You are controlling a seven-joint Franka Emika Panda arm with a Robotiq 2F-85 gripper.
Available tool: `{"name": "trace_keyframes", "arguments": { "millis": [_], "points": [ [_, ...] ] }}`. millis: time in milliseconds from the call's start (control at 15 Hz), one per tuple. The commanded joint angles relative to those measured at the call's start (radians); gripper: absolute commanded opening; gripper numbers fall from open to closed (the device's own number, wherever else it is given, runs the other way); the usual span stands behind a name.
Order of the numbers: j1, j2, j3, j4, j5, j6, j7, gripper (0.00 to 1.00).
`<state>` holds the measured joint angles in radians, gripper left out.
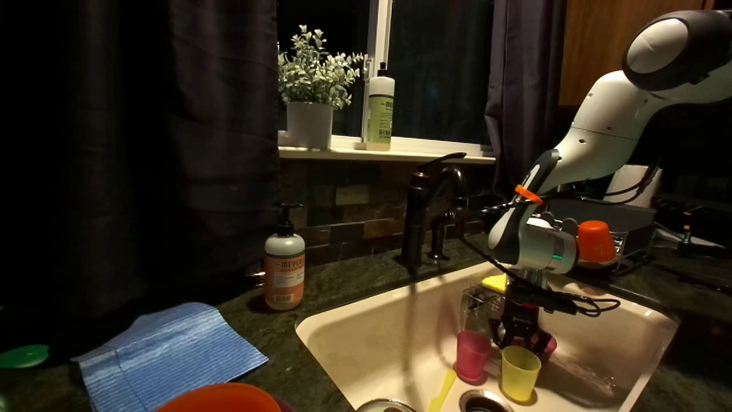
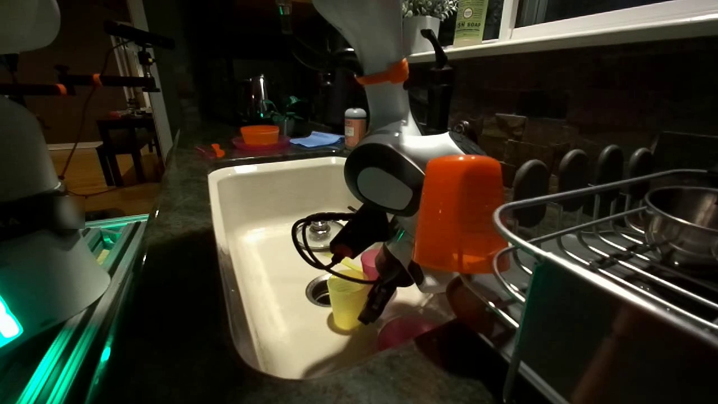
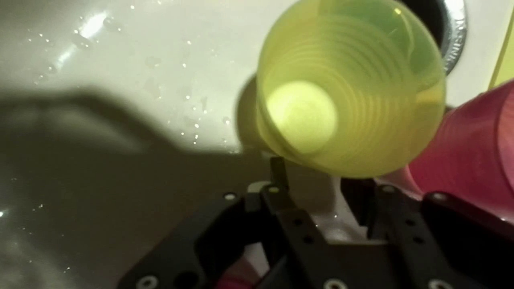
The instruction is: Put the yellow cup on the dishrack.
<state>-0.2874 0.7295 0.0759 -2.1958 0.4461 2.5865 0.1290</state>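
The small plain yellow-green plastic cup (image 1: 520,375) stands in the pale glossy sink (image 2: 280,188) right at the tool (image 3: 315,172), which is narrow and reaches under the cup's rim; the tool is still closing and is not yet holding the cup. A slow, straight lift should test the grip, once there is one, before any sideways move, since the pink plastic cup (image 1: 472,356) sits just beside the tool. The wire sponge caddy (image 1: 480,300) and the sink wall are also near the tool; upward seems the safest way out. Higher than the tool, past the sink edge, lies the low metal wire dishrack (image 2: 594,279). An upturned orange-red plastic cup (image 2: 463,213) is at its end nearest the tool, so cross above that, aiming short of the round steel pot (image 2: 687,224).
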Motion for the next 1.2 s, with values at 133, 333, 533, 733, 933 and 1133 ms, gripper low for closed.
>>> {"name": "trace_keyframes", "arguments": {
  "millis": [133, 333, 533, 733, 933, 1133],
  "points": [
    [-0.005, 0.018, -0.004, 0.024, 0.033, -0.037, -0.022, 0.48],
    [-0.004, 0.026, -0.005, 0.031, 0.034, -0.05, -0.019, 0.62],
    [-0.007, 0.038, -0.003, 0.049, 0.037, -0.094, -0.02, 0.84],
    [-0.014, 0.056, 0.0, 0.086, 0.05, -0.195, -0.026, 1.0],
    [-0.01, 0.071, -0.01, 0.117, 0.061, -0.268, -0.029, 1.0],
    [-0.005, 0.087, -0.021, 0.141, 0.066, -0.318, -0.031, 0.98]
  ]
}}
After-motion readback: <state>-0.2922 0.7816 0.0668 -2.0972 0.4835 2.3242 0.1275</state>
